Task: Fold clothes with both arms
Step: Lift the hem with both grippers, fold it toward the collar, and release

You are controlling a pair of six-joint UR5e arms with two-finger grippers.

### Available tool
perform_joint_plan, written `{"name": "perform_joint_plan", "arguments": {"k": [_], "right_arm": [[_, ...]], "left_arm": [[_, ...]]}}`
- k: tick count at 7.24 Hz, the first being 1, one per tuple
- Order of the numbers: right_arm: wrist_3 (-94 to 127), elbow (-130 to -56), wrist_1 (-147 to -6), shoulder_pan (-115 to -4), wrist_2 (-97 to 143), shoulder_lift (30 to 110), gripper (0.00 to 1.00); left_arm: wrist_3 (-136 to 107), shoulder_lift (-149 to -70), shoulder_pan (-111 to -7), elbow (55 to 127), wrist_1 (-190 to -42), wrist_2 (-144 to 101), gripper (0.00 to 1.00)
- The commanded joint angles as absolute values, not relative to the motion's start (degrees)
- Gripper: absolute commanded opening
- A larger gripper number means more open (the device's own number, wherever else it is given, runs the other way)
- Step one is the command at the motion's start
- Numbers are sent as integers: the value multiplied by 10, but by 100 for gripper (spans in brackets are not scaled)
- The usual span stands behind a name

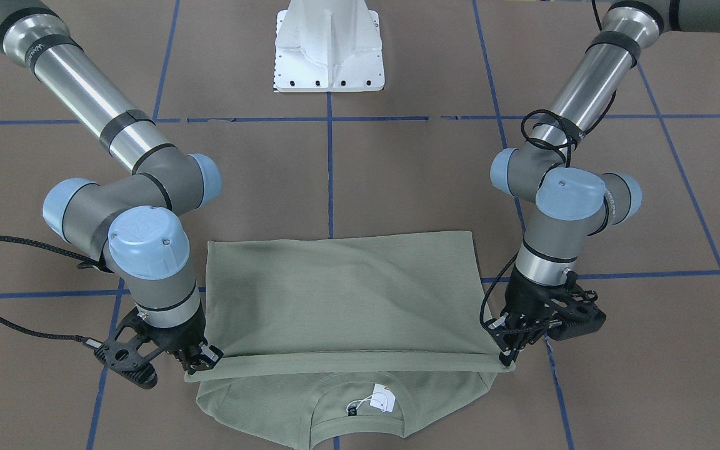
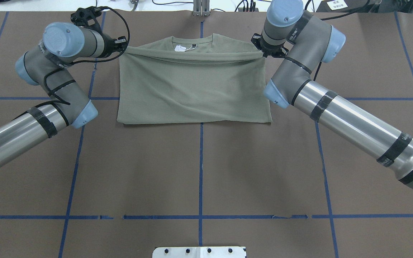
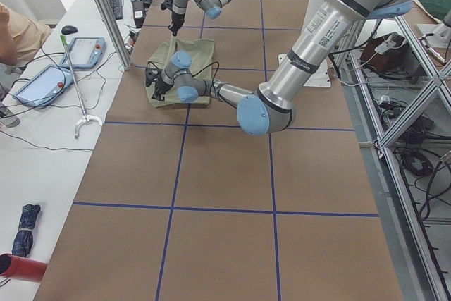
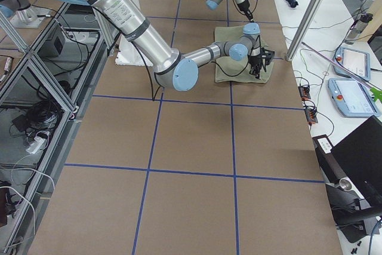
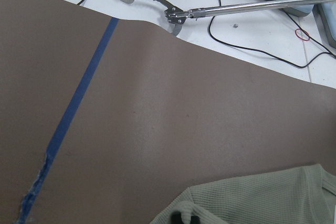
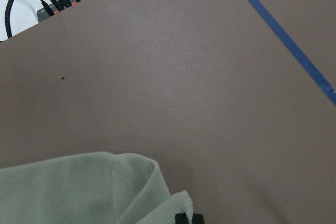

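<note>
The clothes, one sage-green knit shirt, lie on the brown mat, the lower half doubled over toward the collar. The collar and white hang tag stay uncovered. My left gripper is shut on one corner of the carried edge, low over the mat. My right gripper is shut on the other corner. The edge hangs taut between them, just short of the neck. Each wrist view shows green fabric bunched at its lower edge around a dark fingertip.
The white pedestal base stands at the robot's side. Blue tape lines grid the mat. Past the mat's far edge, a metal reach-grabber, cables and control pendants lie on a white table. A person's sleeve shows there.
</note>
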State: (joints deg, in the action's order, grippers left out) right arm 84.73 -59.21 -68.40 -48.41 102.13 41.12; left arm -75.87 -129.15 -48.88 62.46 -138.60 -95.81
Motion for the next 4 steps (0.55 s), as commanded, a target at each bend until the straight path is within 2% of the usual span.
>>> {"name": "perform_joint_plan", "arguments": {"k": [1, 2, 3, 4], "right_arm": [[847, -590, -683, -479, 1010, 410, 0], [847, -590, -683, -479, 1010, 408, 0], [852, -593, -683, -479, 1010, 404, 36], [855, -604, -684, -478, 1011, 397, 66]], "left_arm": [[-759, -1295, -488, 621, -1386, -959, 0], [-759, -1296, -486, 621, -1386, -960, 2], [-759, -1296, -484, 621, -1387, -960, 33], [-758, -1295, -483, 621, -1387, -961, 44]]}}
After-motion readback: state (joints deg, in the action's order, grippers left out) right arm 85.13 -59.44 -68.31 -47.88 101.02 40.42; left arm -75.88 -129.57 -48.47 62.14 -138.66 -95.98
